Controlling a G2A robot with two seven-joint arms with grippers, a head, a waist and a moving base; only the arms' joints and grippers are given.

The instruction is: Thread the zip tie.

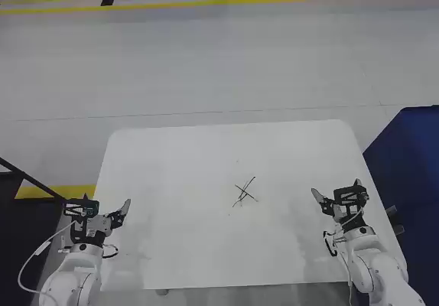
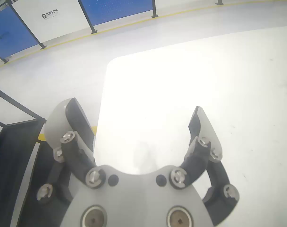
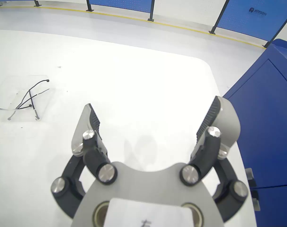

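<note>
1. Left claw (image 2: 135, 109) hangs over the near left edge of the white tabletop (image 1: 181, 168), its jaws spread wide with nothing between them.
2. Right claw (image 3: 152, 109) sits near the right edge, also wide open and empty, with a blue cabinet (image 3: 264, 119) just beside it.
3. Black zip ties (image 1: 244, 193) lie crossed over one another on a clear sheet (image 3: 11, 83), between the two claws, touching neither and nearer the right one.
</note>
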